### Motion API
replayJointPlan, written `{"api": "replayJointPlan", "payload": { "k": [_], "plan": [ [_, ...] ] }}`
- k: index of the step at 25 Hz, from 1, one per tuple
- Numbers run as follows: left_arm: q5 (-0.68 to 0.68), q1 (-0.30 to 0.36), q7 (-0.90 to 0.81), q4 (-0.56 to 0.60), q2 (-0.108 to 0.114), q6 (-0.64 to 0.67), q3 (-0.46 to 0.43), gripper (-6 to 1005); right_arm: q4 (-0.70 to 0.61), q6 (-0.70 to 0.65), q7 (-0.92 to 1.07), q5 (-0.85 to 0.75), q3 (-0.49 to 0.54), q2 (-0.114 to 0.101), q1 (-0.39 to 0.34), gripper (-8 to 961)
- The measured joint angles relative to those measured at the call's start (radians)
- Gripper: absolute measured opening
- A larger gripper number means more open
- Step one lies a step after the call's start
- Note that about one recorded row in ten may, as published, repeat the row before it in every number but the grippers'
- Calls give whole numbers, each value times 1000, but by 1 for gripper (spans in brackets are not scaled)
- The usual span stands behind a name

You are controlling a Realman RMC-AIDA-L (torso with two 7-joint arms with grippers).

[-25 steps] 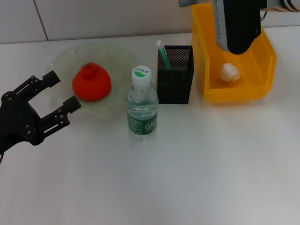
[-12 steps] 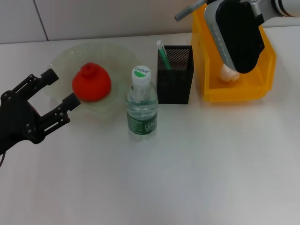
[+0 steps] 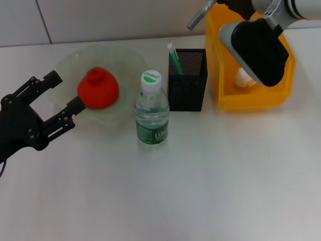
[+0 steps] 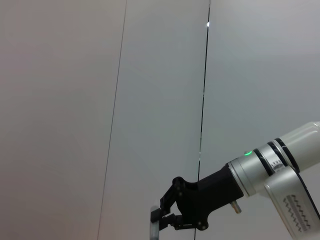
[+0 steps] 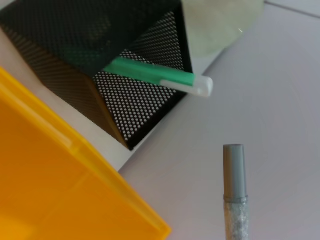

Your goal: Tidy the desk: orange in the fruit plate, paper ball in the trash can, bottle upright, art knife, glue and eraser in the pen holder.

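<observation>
White worktop holds the paper ball (image 3: 245,78) in the trash can (image 3: 284,65) now, while the right gripper (image 3: 220,6) is gripping a grey stick (image 3: 200,15), and the left gripper (image 3: 60,96) waits open near the left edge.

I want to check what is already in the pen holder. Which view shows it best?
The right wrist view: the pen holder is close, with a green stick inside. The head view shows it whole but farther off. The left wrist view misses it.

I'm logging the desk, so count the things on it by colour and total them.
Red: 1, the orange
Pale green: 1, the fruit plate
Clear: 1, the bottle
Black: 1, the pen holder
Yellow: 1, the trash can
White: 1, the paper ball
Green: 1, the stick in the pen holder
Total: 7
</observation>
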Motion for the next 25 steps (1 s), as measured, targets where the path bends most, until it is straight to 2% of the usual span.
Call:
{"api": "replayJointPlan", "payload": {
  "k": [10,25],
  "plan": [
    [-11,-7,14,-32,-3,2,0,785,43,25,-110,0,-59,-1,7,124],
    [-27,-12,40,-58,-3,5,0,784,49,20,-196,0,-78,1,-6,124]
  ]
}}
